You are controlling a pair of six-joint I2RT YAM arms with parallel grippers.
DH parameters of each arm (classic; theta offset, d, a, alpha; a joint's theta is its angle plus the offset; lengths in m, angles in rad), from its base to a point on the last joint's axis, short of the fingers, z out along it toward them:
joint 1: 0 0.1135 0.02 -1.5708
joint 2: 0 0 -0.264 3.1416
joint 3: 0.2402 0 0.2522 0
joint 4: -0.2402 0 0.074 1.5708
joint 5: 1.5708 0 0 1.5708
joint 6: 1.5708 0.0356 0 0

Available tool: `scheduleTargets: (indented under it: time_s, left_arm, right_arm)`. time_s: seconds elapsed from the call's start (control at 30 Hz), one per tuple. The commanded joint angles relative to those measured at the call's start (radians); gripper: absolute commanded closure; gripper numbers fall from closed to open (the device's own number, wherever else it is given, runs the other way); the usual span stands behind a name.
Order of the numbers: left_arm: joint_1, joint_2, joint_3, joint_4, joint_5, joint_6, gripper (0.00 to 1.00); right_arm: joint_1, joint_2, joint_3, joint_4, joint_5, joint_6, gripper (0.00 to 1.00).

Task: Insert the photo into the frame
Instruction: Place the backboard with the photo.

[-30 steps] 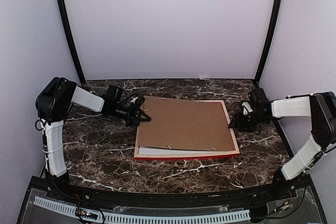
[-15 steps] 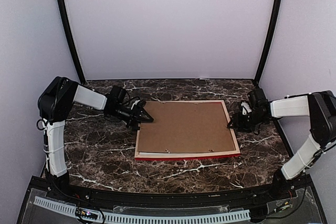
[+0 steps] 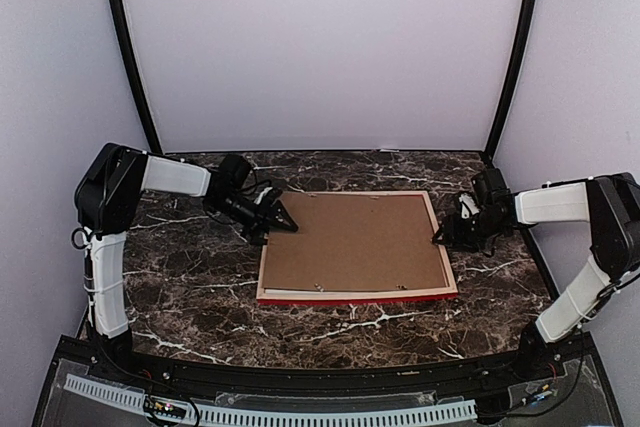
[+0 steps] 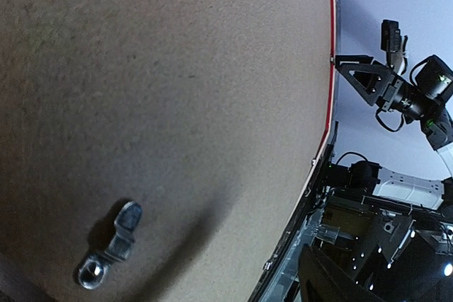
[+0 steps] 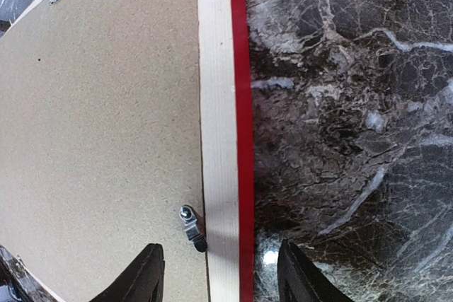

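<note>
The frame lies flat on the dark marble table, about midway between my two arms. Its pale wood back faces up, and its red shows as a thin line along the near edge. From my right wrist the rail reads as a cream strip with a narrow red band on its outer side, straight and thin. A plain brown backing board sits inside the rails and fills most of the opening, so whatever is under it is hidden from me except for a thin white strip along the near edge. Small metal turn clips are fixed to the board near its edge; this one angles toward the rail and its dark tip reaches the rail's inner edge. Another clip shows close under my left wrist.

My left claw hovers at the frame's far left corner with its fingers spread and nothing between them. My right claw is at the right rail, also spread, with one finger over the board and the other over the marble, straddling the rail. I cannot tell whether it touches the wood.
</note>
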Motion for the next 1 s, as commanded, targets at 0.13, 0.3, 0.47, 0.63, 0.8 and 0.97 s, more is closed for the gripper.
scheduleTargets:
  time_s: [0.13,0.3,0.47,0.63,0.8,0.97]
  left_arm:
    - [-0.048,-0.034,0.116,-0.207,-0.212,0.044,0.25]
    - [-0.068,-0.043,0.150,-0.256,-0.279,0.046,0.24]
    - [-0.082,-0.044,0.170,-0.292,-0.319,0.048,0.21]
    - [-0.095,-0.048,0.182,-0.322,-0.351,0.046,0.20]
    - [-0.120,-0.047,0.199,-0.348,-0.383,0.042,0.19]
    - [-0.142,-0.047,0.233,-0.404,-0.460,0.050,0.17]
  right_arm:
    - [-0.005,0.012,0.009,0.027,-0.006,0.003,0.44]
    - [-0.005,0.015,0.014,0.028,-0.010,0.001,0.44]
    - [-0.005,0.020,0.012,0.034,-0.014,0.000,0.44]
    - [-0.005,0.021,0.008,0.039,-0.019,0.001,0.44]
    - [-0.005,0.018,0.005,0.040,-0.021,-0.002,0.44]
    - [-0.005,0.019,0.002,0.051,-0.034,0.001,0.44]
